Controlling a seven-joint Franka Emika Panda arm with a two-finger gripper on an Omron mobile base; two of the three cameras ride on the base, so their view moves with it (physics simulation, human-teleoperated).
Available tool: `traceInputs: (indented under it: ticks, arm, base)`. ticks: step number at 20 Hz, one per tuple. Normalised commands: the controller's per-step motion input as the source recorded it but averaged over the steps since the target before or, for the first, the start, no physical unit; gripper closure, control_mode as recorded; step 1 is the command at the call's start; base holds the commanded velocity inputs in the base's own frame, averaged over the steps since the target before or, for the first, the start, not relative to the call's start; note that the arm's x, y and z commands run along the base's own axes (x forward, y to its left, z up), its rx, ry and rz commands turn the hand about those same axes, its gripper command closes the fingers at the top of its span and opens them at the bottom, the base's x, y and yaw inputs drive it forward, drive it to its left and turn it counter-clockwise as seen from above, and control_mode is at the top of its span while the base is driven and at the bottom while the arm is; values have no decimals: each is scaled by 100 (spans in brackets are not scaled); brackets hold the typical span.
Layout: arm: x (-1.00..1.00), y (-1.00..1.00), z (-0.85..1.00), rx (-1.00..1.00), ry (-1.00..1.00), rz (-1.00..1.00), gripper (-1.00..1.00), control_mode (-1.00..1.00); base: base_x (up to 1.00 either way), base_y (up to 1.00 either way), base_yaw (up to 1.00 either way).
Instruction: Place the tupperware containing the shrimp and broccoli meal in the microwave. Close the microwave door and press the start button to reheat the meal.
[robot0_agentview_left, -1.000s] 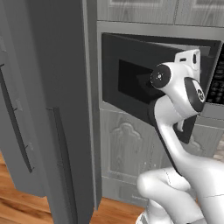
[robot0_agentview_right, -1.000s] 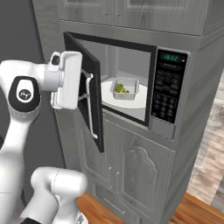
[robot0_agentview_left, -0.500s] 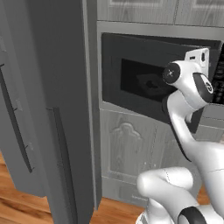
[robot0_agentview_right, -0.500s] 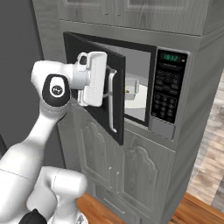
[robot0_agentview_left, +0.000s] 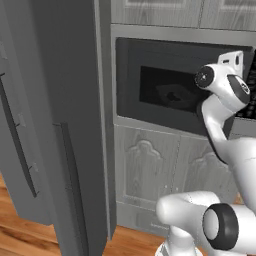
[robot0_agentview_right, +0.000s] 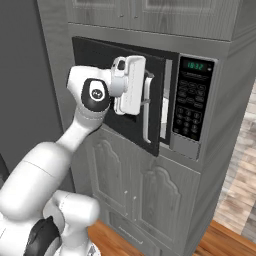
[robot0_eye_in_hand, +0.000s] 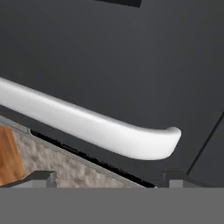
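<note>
Swung nearly shut since before, microwave door (robot0_agentview_right: 125, 100) meets open jaws at its handle (robot0_agentview_right: 147, 107); keypad writing unreadable.

Microwave set in a cabinet column, its door nearly shut, the robot's hand at the handle.

The microwave (robot0_agentview_right: 165, 100) sits built into the cabinet column (robot0_agentview_right: 220, 165), above two lower cabinet doors (robot0_agentview_right: 150, 200) and below an upper pair (robot0_agentview_right: 150, 10). Its keypad strip (robot0_agentview_right: 192, 107) lies at the right of its front, and the microwave door (robot0_agentview_right: 125, 130), hinged on the left, stands slightly ajar, leaving a narrow gap beside the keypad. The handle (robot0_agentview_right: 146, 107) runs upright along the door's right edge. The hand (robot0_agentview_right: 131, 85) is in front of the door, just left of the handle. The fridge (robot0_agentview_left: 50, 125) stands to the left of the column, nearer the cameras. The wooden floor (robot0_agentview_right: 230, 240) lies below.
</note>
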Motion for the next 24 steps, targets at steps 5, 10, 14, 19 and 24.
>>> traceInputs:
  ticks: [5, 10, 14, 19, 24]
  arm:
    - [60, -31, 0, 0, 0, 0, -100, -100]
    - [62, -23, 0, 0, 0, 0, -100, -100]
    - [56, -24, 0, 0, 0, 0, -100, -100]
    - [51, -32, 0, 0, 0, 0, -100, -100]
    - [5, -46, 0, 0, -10, 0, -100, -100]
  base:
    - [0, 0, 0]
    - [0, 0, 0]
    - [0, 0, 0]
    - [0, 0, 0]
    - [0, 0, 0]
